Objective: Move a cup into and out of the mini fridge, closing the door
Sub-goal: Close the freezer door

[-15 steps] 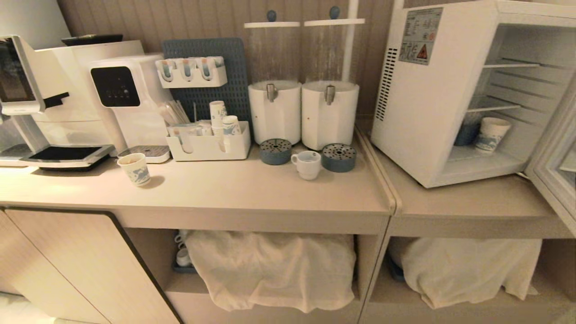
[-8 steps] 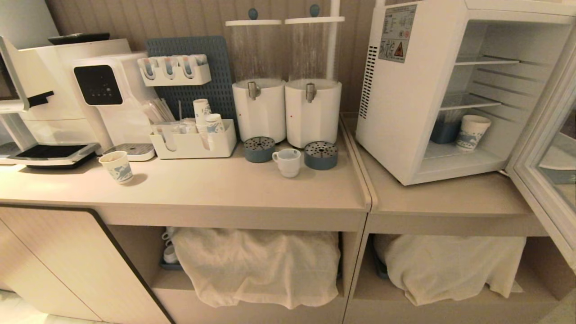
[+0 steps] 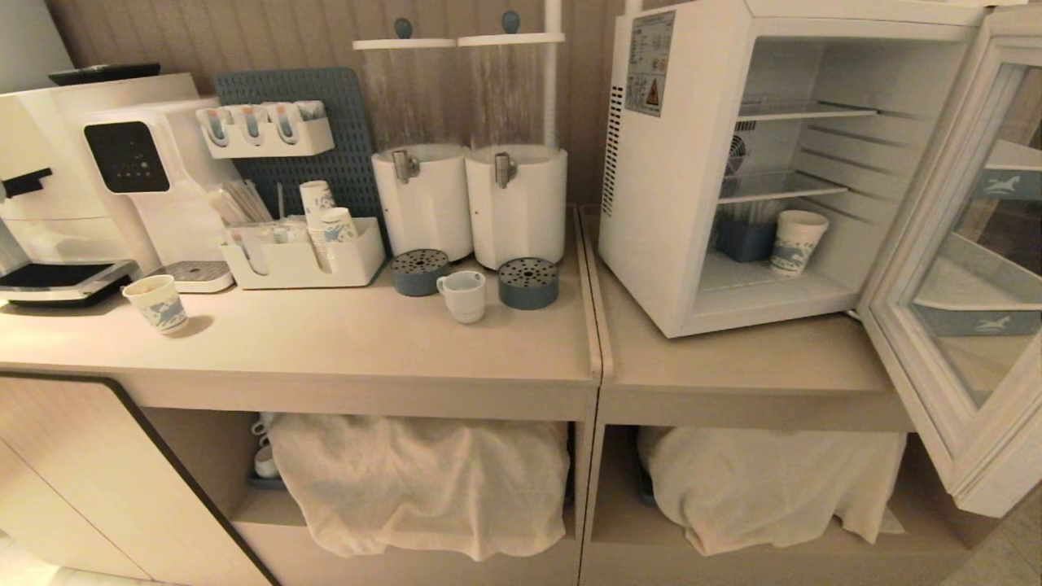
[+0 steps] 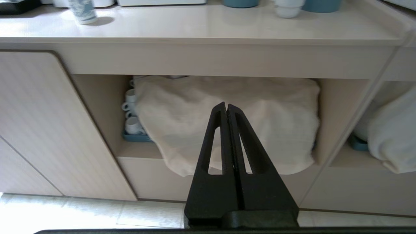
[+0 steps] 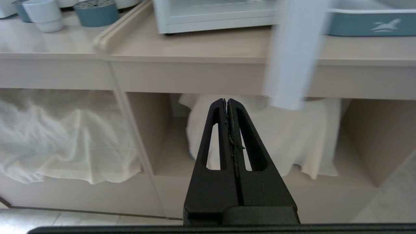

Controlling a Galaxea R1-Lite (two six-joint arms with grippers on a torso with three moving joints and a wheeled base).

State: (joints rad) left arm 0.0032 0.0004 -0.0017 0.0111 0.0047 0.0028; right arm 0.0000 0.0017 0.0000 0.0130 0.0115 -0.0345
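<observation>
I'm keeping both pincers clenched and empty below the counter edge: the left gripper (image 4: 226, 105) facing the draped shelf, the right gripper (image 5: 226, 101) nearer the mini fridge (image 3: 676, 187). The cup (image 3: 464, 295) is sitting left of the fridge, between the blue drip trays, upright, above and beyond both grippers. The door (image 3: 952, 268) is standing open.

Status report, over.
Both hands, left hand and right hand, shut, empty, below counter. Cup on counter. Fridge door open. Nothing blocking.
</observation>
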